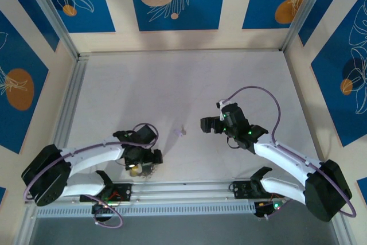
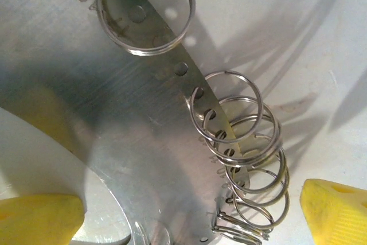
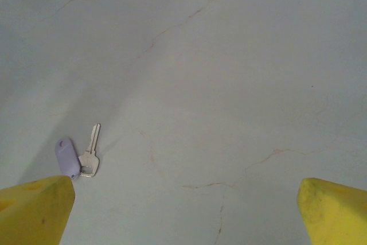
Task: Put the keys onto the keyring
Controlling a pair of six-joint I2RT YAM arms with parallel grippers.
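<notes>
A small silver key (image 3: 90, 152) with a lilac tag (image 3: 67, 157) lies flat on the pale table, ahead and left of my right gripper (image 3: 186, 219). That gripper is open, with nothing between its yellow fingertips (image 3: 35, 210). From above, the key (image 1: 181, 132) sits just left of the right gripper (image 1: 206, 125). My left gripper (image 2: 186, 222) is open over a curved metal plate (image 2: 132, 142). Several split keyrings (image 2: 243, 159) hang in a row through holes along the plate's edge. One larger keyring (image 2: 146, 15) lies farther up. From above, the left gripper (image 1: 144, 157) hovers over this cluster (image 1: 142, 170).
The plate and rings lie close to the metal rail (image 1: 189, 190) at the table's near edge. Aluminium frame posts (image 1: 69, 107) and patterned blue walls border the white table (image 1: 183, 84). The table surface shows fine cracks (image 3: 229, 185).
</notes>
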